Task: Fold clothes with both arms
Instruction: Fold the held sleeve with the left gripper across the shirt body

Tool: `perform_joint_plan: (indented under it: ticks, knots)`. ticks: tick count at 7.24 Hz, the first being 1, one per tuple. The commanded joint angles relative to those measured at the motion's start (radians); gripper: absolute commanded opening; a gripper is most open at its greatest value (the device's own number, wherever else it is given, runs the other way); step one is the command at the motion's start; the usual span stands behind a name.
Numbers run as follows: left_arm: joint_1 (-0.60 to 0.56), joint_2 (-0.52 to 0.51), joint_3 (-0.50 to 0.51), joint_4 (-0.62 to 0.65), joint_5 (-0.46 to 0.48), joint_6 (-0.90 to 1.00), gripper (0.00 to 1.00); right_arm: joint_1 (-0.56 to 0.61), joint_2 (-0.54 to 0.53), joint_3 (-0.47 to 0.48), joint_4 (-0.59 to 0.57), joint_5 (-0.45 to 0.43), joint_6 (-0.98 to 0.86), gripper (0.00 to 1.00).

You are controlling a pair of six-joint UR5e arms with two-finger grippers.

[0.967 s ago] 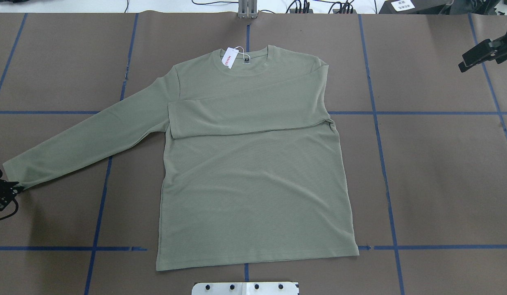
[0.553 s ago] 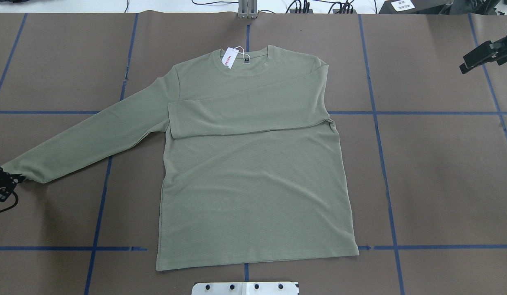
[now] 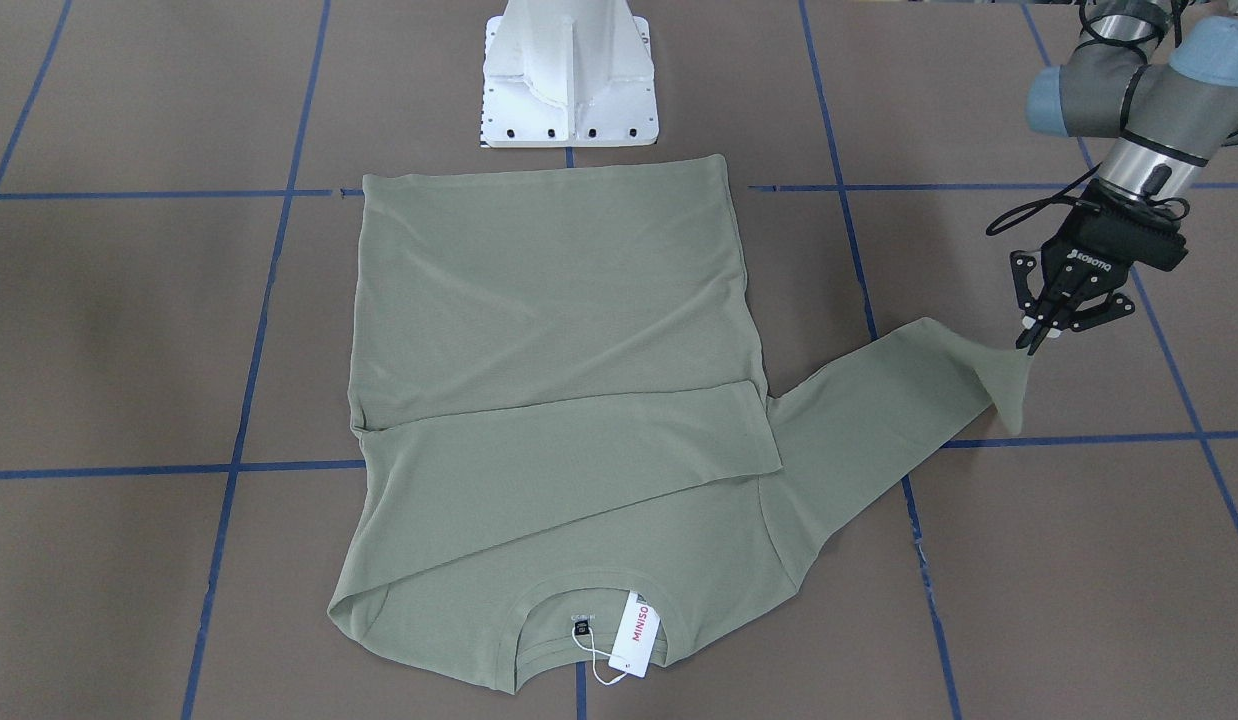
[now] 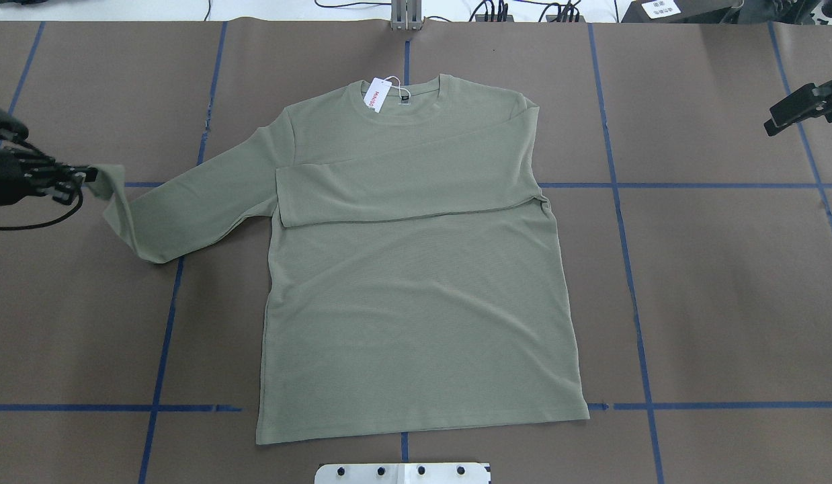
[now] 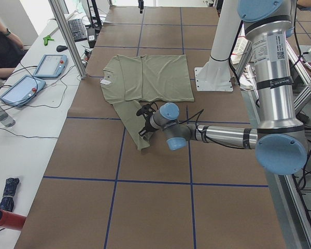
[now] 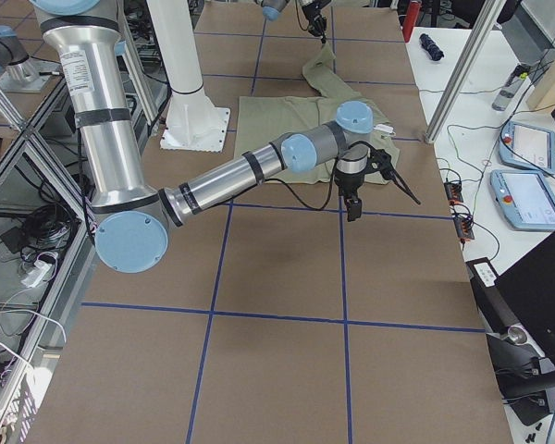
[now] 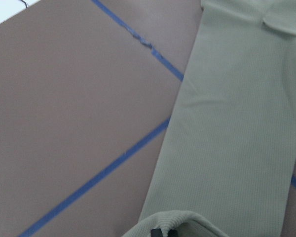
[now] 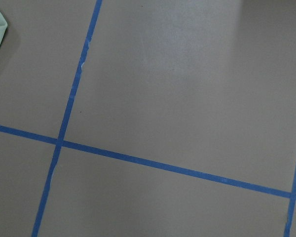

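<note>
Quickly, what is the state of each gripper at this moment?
Left gripper: closed, holding the cuff end of the shirt sleeve.
Right gripper: open; nothing seen in it.

There is one green shirt [image 4: 416,302] with one white tag [image 4: 376,94], and one brown table [image 4: 725,302]. Two robot arms show, one left arm [image 3: 1129,100] and one right arm [image 6: 231,180]. There are two grippers, the left gripper [image 3: 1034,340] and the right gripper [image 4: 789,114]. There is one white base [image 3: 569,80]. Beside the table are two tablets, a near tablet [image 5: 18,89] and a far tablet [image 5: 49,65], one keyboard [image 5: 79,30] and one person [image 5: 2,44].
</note>
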Motion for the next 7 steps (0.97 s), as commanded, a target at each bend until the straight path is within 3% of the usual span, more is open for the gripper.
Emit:
perform_joint_plan:
  ticks: [1, 2, 4, 5, 6, 7]
  knots:
    - [-0.001, -0.306, 0.032, 0.238, 0.004, -0.232, 0.0, 0.0, -0.002, 0.0, 0.0, 0.0, 0.006, 1.0]
    - [0.034, -0.435, 0.045, 0.353, 0.01, -0.332, 0.0, 0.0, -0.001, -0.001, 0.0, 0.0, 0.009, 1.0]
    - [0.178, -0.639, 0.102, 0.477, 0.207, -0.557, 0.0, 0.002, 0.002, -0.001, 0.0, 0.0, 0.012, 1.0]
    - [0.217, -0.763, 0.212, 0.486, 0.259, -0.64, 0.0, 0.002, 0.004, -0.001, 0.0, 0.0, 0.012, 1.0]
    - [0.285, -0.863, 0.314, 0.482, 0.381, -0.694, 0.0, 0.003, 0.005, -0.001, 0.0, 0.0, 0.014, 1.0]
    - [0.342, -0.916, 0.375, 0.474, 0.454, -0.703, 0.0, 0.005, 0.005, 0.002, 0.0, 0.0, 0.014, 1.0]
